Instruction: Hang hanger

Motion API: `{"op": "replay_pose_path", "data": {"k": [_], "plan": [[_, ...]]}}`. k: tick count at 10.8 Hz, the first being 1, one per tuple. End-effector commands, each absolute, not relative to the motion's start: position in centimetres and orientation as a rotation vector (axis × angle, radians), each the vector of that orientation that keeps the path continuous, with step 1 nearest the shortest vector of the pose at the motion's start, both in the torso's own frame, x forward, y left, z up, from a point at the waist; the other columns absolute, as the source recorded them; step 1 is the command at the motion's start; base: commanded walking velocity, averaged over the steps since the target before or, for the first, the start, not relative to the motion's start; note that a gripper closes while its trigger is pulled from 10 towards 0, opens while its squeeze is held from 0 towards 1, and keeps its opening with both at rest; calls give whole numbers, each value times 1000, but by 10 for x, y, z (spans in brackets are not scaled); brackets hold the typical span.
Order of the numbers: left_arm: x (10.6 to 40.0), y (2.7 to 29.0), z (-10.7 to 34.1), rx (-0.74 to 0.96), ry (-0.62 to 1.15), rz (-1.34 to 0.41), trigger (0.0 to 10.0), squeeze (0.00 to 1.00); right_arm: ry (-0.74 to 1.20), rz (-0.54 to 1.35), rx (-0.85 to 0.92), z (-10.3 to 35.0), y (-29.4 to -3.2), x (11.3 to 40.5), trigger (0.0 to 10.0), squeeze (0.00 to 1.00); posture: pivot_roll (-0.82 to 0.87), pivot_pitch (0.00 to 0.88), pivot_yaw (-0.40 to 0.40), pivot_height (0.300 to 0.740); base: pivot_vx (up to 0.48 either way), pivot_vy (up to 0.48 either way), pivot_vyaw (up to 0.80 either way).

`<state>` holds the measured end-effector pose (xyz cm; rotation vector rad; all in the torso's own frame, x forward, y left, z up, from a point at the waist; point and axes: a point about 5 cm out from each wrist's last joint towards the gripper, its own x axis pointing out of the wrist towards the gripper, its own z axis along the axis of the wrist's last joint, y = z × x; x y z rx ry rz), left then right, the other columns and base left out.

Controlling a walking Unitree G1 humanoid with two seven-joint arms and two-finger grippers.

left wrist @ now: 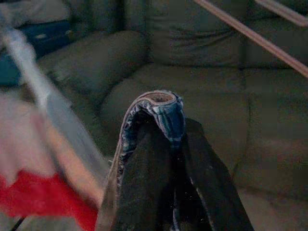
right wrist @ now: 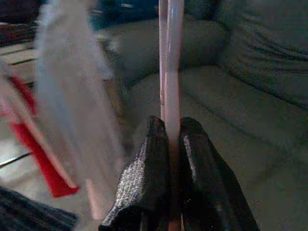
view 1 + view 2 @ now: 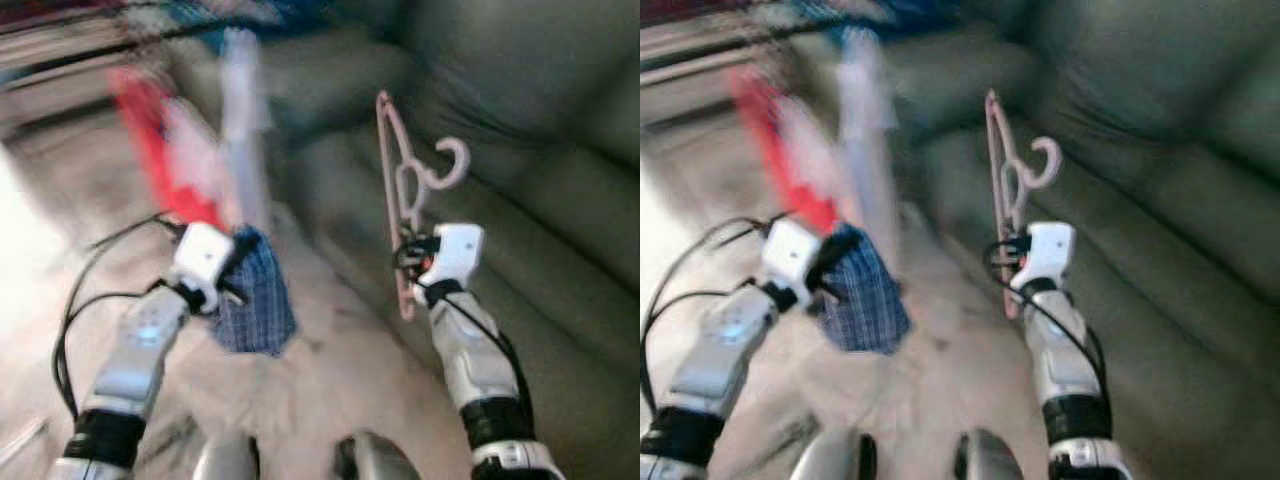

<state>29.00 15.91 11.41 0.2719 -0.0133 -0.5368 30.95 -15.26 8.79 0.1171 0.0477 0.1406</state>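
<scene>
A pale pink plastic clothes hanger [image 3: 400, 190] is held upright in front of the robot by the right tool [image 3: 412, 262]. In the right wrist view its two black fingers [image 2: 149, 178] are seen pressed together on the hanger's thin bar, with the bar rising straight up between them. In the head views the hook of the hanger curls to the right, above the white wrist housing, and its long side reaches both above and below the grip.

A blue and white checked cloth [image 3: 252, 295] is held by the left tool [image 3: 232, 272]. In the left wrist view a folded edge of this cloth, with a brown-trimmed hem, is seen pinched between the dark fingers [image 1: 139, 192], and the rest is seen hanging below the wrist in the head views.

Behind the hanger and to the right, a dark grey-green upholstered sofa [image 3: 520, 150] takes up much of the scene; the hanger is seen against its seat and arm. To the left of the hanger, between the two arms and farther back, blurred hanging garments are seen: a red one [image 3: 160, 150] and a pale whitish-blue one [image 3: 243, 120]. What they hang from cannot be told through the blur. A light mottled floor [image 3: 330, 380] lies under both arms. Black cables [image 3: 85, 290] loop beside the left arm.
</scene>
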Motion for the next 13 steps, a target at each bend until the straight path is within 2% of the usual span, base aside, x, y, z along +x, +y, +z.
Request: {"op": "replay_pose_path", "data": {"k": [1, 2, 3, 4, 5, 6, 7, 8, 9, 11, 13], "plan": [[288, 149, 116, 305, -43, -590, 10000, 0, 44, 117, 106, 89, -163, 309, 10000, 0, 66, 137, -96, 740, 0, 285, 0], [285, 150, 114, 358, -40, -655, 10000, 0, 47, 128, 101, 89, -161, 309, 10000, 0, 69, 137, -97, 740, 0, 0, 0], [279, 155, 108, 463, 14, -817, 10000, 0, 63, 149, 74, 87, -160, 309, 10000, 0, 72, 136, -96, 740, 0, 0, 0], [279, 175, 91, 747, 160, -898, 10000, 0, 110, 205, 28, 82, -159, 308, 10000, 0, 73, 137, -90, 740, 0, 0, 0], [290, 207, 80, 1150, 257, -837, 10000, 0, 140, 260, -5, 79, -163, 307, 10000, 0, 68, 140, -85, 740, 0, 0, 0], [314, 220, 108, 1189, 113, -640, 10000, 0, 162, 269, -61, 78, -174, 308, 10000, 0, 61, 143, -83, 740, 0, 0, 0], [320, 215, 126, 1068, 24, -650, 10000, 0, 174, 269, -89, 80, -184, 310, 10000, 0, 61, 143, -83, 740, 0, 0, 0], [314, 216, 114, 1127, 98, -753, 10000, 0, 202, 285, -97, 77, -186, 310, 10000, 0, 61, 144, -82, 740, 0, 0, 0], [315, 223, 108, 1249, 116, -757, 10000, 0, 231, 365, -96, 76, -184, 309, 10000, 0, 58, 146, -75, 740, 0, 0, 0], [328, 220, 126, 1287, -47, -653, 10000, 0, 278, 531, -123, 74, -181, 301, 10000, 0, 57, 148, -75, 740, 0, 0, 0], [332, 225, 128, 1285, -39, -626, 10000, 0, 306, 712, -131, 83, -187, 291, 10000, 0, 49, 154, -74, 740, 0, 0, 0]]}}
